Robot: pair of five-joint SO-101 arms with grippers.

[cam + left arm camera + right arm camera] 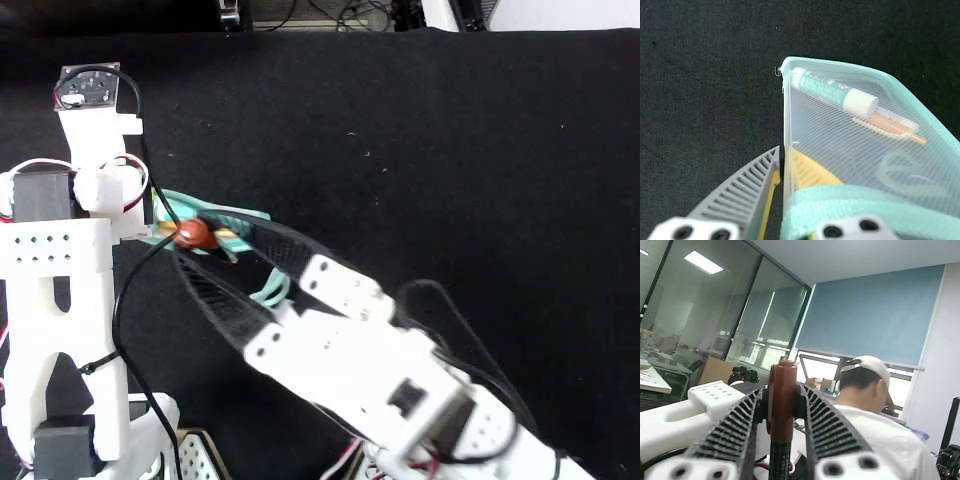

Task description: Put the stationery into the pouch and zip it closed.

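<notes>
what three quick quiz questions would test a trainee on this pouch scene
1. True or false: the pouch holds no stationery yet.
2. What is the right gripper shut on? A. scissors B. a brown-capped pen C. an eraser
3. Fill in: the pouch's edge sits between the fingers of the ____ gripper.
Key: 1 false, a green-and-white tube shows inside; 2 B; 3 left gripper.

An office (glass partitions [700,315], ceiling light panel [703,263], blue roller blind [870,315]).
</notes>
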